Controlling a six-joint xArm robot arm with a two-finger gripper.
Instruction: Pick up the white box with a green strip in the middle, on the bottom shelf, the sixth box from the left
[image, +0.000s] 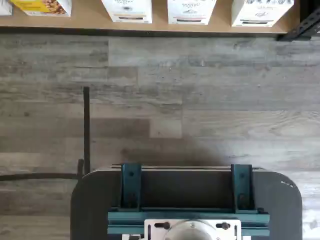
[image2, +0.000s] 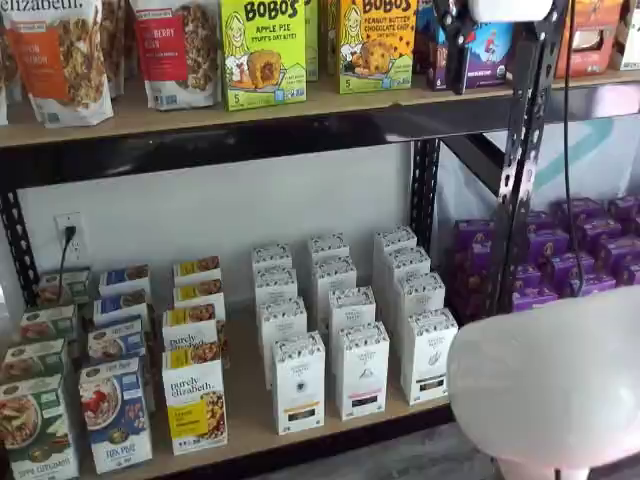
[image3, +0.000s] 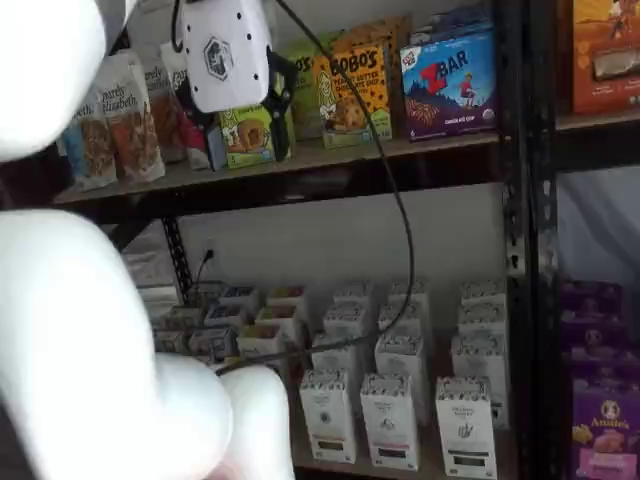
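Where the rack meets the floor, we see the bottom shelf (image2: 250, 425), a pale tan board with a black metal front rail, carrying rows of upright cartons. The white box (image2: 430, 355) stands in the front row, at the right-hand end of the three white columns. It is a tall, narrow carton with a black-speckled top band and a dark strip across its lower front. Just beside it on its left stands the pink-strip carton (image2: 362, 368). To its right the board runs bare up to the black perforated upright (image2: 520, 170).

In a shelf view the same white box (image3: 466, 425) again fronts its column, with like cartons close behind it and open air before its front face.

The wrist view shows the white box (image: 261, 12) near the shelf's corner, and the grey wood-grain floor (image: 200, 100) lies bare before the board's edge.

We find the gripper (image3: 238, 118) high up, level with the upper shelf (image3: 330, 165) and well apart from the white box. Its smooth white body carries two black fingers (image3: 282, 100), spread with a gap through which a green carton (image3: 248, 135) shows. A black cable (image3: 400, 230) loops down beside it. The arm's rounded, blurred white casing (image3: 80, 330) fills the near foreground.
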